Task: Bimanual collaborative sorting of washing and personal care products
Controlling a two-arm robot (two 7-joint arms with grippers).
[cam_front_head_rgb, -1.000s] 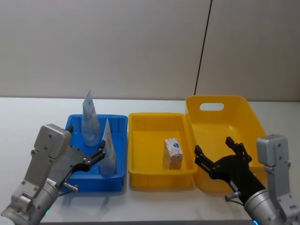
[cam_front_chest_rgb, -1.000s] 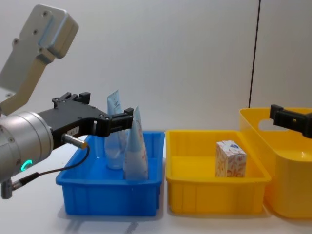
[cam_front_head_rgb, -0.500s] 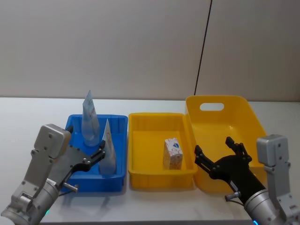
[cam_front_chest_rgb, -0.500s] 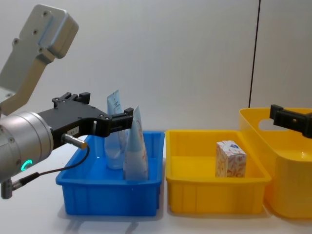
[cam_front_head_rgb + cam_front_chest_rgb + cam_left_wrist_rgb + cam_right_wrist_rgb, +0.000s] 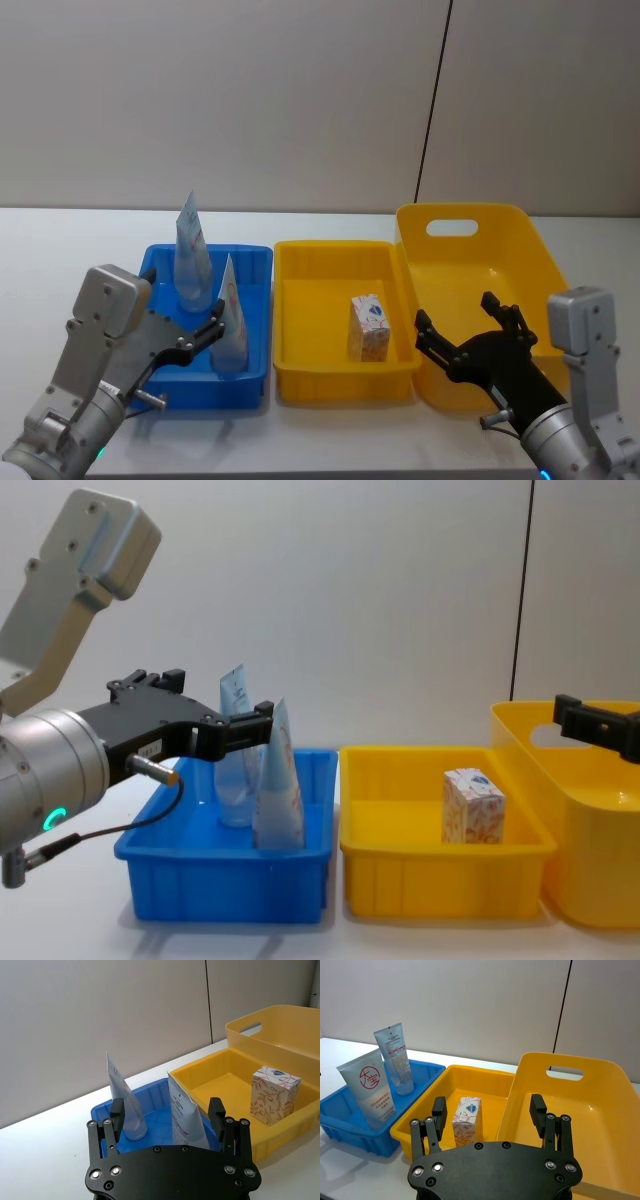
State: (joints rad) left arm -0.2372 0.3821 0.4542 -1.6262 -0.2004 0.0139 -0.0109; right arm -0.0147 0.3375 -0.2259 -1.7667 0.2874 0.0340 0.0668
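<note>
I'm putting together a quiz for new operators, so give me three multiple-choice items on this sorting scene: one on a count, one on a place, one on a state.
1. How many pale-blue-and-white soft tubes stand in the blue plastic bin?
A. one
B. two
C. three

2. Where is the small beige-orange patterned carton?
A. in the blue plastic bin
B. in the shallow yellow plastic bin
C. on top of a tube

3. What is the state of the left claw?
A. shut on a tube
B. shut on the carton
C. open, holding nothing

Answers:
1 B: two upright tubes show in that bin, one behind the other.
2 B: the carton stands upright on that bin's floor.
3 C: its fingers are spread wide and grip nothing. The right claw is also open, in front of the tall yellow plastic bin.
</note>
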